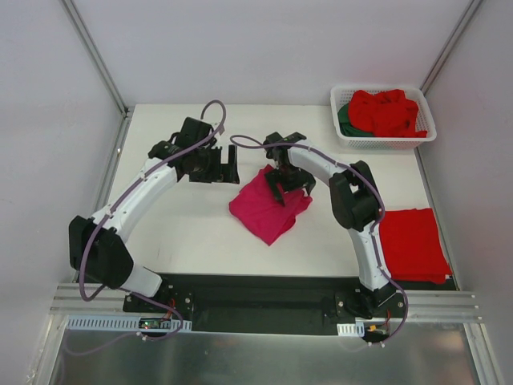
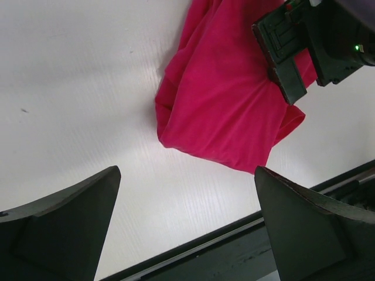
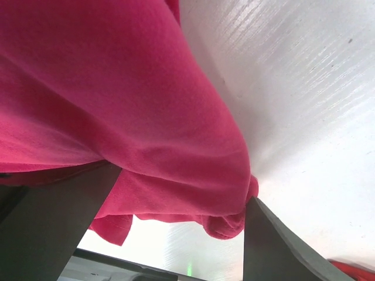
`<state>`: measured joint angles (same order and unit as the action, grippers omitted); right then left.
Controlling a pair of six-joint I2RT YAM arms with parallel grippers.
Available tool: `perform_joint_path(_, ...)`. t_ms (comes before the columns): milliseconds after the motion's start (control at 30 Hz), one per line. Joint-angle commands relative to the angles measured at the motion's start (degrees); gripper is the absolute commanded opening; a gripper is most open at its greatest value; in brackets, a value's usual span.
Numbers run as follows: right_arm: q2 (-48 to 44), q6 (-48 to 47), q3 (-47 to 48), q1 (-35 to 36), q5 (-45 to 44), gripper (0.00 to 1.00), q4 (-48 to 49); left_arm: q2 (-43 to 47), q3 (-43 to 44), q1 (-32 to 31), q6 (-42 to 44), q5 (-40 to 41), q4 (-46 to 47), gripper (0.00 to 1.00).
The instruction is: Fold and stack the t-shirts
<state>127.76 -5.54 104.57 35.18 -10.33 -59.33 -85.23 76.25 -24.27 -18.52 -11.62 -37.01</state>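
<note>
Gaping wide over the white table (image 1: 184, 233): left claw (image 2: 186, 171) empty, right claw (image 3: 184, 184) astride pink t-shirt (image 1: 268, 207).

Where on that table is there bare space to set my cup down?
Bare table lies near-left, between the left arm and the magenta shirt; along the far edge left of the basket; and between basket and folded red shirt. The middle is crowded: left gripper beside the magenta shirt, right gripper over it.
</note>
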Motion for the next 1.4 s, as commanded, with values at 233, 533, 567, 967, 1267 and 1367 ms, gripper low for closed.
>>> perform_joint_path(233, -6.74, -1.05, 0.1, 2.79, -4.09, 0.96, 1.5, 12.1, -9.1, 14.34, 2.0, -1.4, -2.18, 0.99)
perform_joint_path(533, -11.74, -2.72, -0.16, 6.91, -3.3, 0.96, 3.95, 9.56, -9.01, 16.36, 1.74, -2.36, -2.19, 0.99)
perform_joint_path(567, -12.18, -3.24, -1.12, 7.36, -1.99, 0.96, 5.53, 9.38, -9.01, 16.36, 1.74, -1.75, -2.27, 0.99)
perform_joint_path(967, -13.69, -11.32, -12.47, 9.38, 11.56, 0.96, 21.18, 9.12, -10.68, 21.28, 1.65, -0.86, -2.89, 0.99)
perform_joint_path(1267, -10.96, -18.09, -9.57, 10.88, 10.68, 0.96, 21.98, 7.8, -9.28, 21.46, 0.86, -0.78, -2.97, 0.99)
perform_joint_path(1367, -9.91, -19.24, -8.86, 11.05, 8.92, 0.96, 21.01, 7.62, -9.45, 21.46, 0.77, -0.34, -2.89, 0.99)
